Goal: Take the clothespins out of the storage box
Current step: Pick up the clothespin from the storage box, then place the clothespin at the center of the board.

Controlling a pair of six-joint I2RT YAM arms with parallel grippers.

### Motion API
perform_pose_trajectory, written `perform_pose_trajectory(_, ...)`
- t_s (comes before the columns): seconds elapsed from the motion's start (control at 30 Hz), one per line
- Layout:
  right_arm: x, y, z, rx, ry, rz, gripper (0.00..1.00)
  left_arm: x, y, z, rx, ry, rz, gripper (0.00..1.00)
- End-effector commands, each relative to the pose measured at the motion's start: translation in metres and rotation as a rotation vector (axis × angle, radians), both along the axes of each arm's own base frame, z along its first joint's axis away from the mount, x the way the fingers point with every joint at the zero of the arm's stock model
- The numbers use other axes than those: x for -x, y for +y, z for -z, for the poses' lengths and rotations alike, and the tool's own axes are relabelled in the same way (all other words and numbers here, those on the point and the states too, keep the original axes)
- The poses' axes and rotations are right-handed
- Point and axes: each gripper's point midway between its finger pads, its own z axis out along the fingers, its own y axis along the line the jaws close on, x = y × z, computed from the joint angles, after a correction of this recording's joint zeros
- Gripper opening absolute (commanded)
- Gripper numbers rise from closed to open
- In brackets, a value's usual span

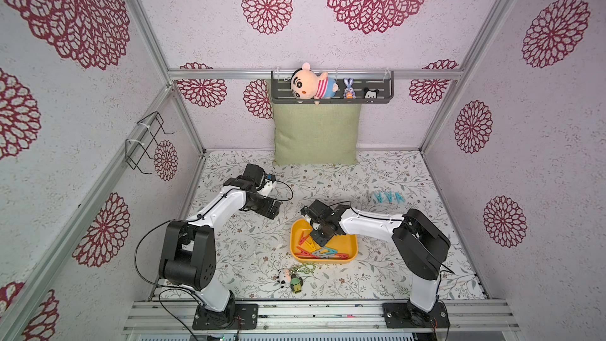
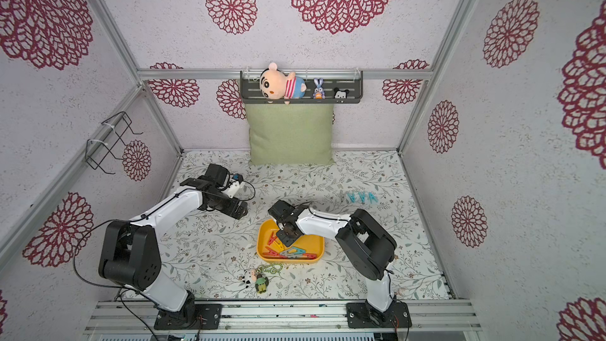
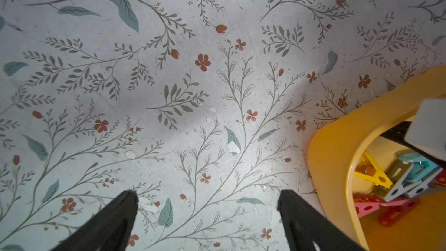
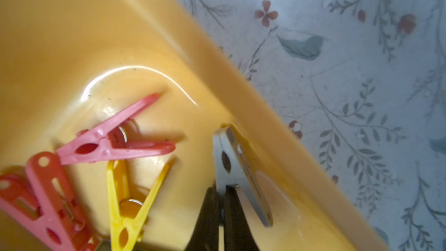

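Plainly, the pick-up step was in hand. The right end effector (image 4: 223, 189) was down inside the storage box (image 4: 193, 56), its jaws closed on one leg of a grey clothespin (image 4: 231, 162) that stood on edge against the box wall. A red clothespin (image 4: 115, 138) and a yellow clothespin (image 4: 130, 201) lay flat on the box floor just beside it, and in both top views more pegs were piled along the box's near side. A row of teal clothespins (image 1: 386, 197) lay out on the desk (image 1: 249, 250), well apart from the box, so the job looked partly done.

The next move, by my judgement, called for a straight lift clear of the wall before any sideways travel. The grip was thin and near the pin's end, so the pin could twist or slip.

The left end effector (image 3: 207, 196) hung over bare desk beside the box with its jaws wide apart and nothing between them.

The desk wore a pale print of leaves and small red flowers, chipped in spots. Around it stood walls with crimson medallions on an aluminium frame. A green cushion (image 1: 316, 132) leaned under a dark shelf (image 1: 380, 93) of plush toys, and a plush keychain (image 1: 292, 278) lay near the box.
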Motion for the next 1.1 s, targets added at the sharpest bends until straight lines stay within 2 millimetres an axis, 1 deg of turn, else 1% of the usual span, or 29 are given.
perform_pose_trajectory(0.0, 0.003, -0.007, -0.013, -0.014, 0.000, 0.016, 0.03, -0.003, 0.001, -0.006, 0.014, -0.028, -0.010, 0.99)
perform_pose_trajectory(0.07, 0.005, -0.006, -0.022, -0.033, -0.005, 0.019, 0.00, -0.003, 0.001, -0.006, 0.015, -0.030, -0.010, 0.99)
perform_pose_trajectory(0.17, 0.008, -0.004, -0.043, -0.089, -0.015, 0.020, 0.00, -0.003, 0.001, -0.007, 0.015, -0.030, -0.010, 0.99)
perform_pose_trajectory(0.3, 0.015, -0.002, -0.079, -0.187, -0.042, 0.013, 0.00, -0.003, 0.001, -0.005, 0.015, -0.026, -0.009, 0.99)
perform_pose_trajectory(0.43, 0.014, -0.006, -0.118, -0.280, -0.096, 0.042, 0.00, -0.003, 0.000, -0.004, 0.016, -0.021, -0.008, 0.99)
perform_pose_trajectory(0.5, 0.008, -0.010, -0.141, -0.344, -0.126, 0.079, 0.00, -0.003, 0.001, -0.004, 0.016, -0.021, -0.010, 0.99)
perform_pose_trajectory(0.57, -0.001, -0.021, -0.156, -0.389, -0.147, 0.136, 0.00, -0.003, 0.001, -0.004, 0.015, -0.021, -0.010, 0.99)
perform_pose_trajectory(0.63, -0.012, -0.034, -0.165, -0.421, -0.158, 0.206, 0.00, -0.003, 0.001, -0.004, 0.015, -0.021, -0.009, 0.99)
perform_pose_trajectory(0.7, -0.024, -0.052, -0.166, -0.431, -0.162, 0.283, 0.00, -0.003, 0.000, -0.005, 0.016, -0.022, -0.009, 0.99)
perform_pose_trajectory(0.77, -0.033, -0.068, -0.162, -0.429, -0.165, 0.343, 0.00, -0.003, 0.001, -0.006, 0.016, -0.025, -0.010, 0.99)
perform_pose_trajectory(0.9, -0.050, -0.107, -0.136, -0.396, -0.126, 0.520, 0.00, -0.003, 0.001, -0.007, 0.013, -0.029, -0.011, 0.99)
perform_pose_trajectory(1.07, -0.059, -0.139, -0.106, -0.406, -0.071, 0.695, 0.00, -0.004, 0.001, -0.007, 0.013, -0.028, -0.010, 0.99)
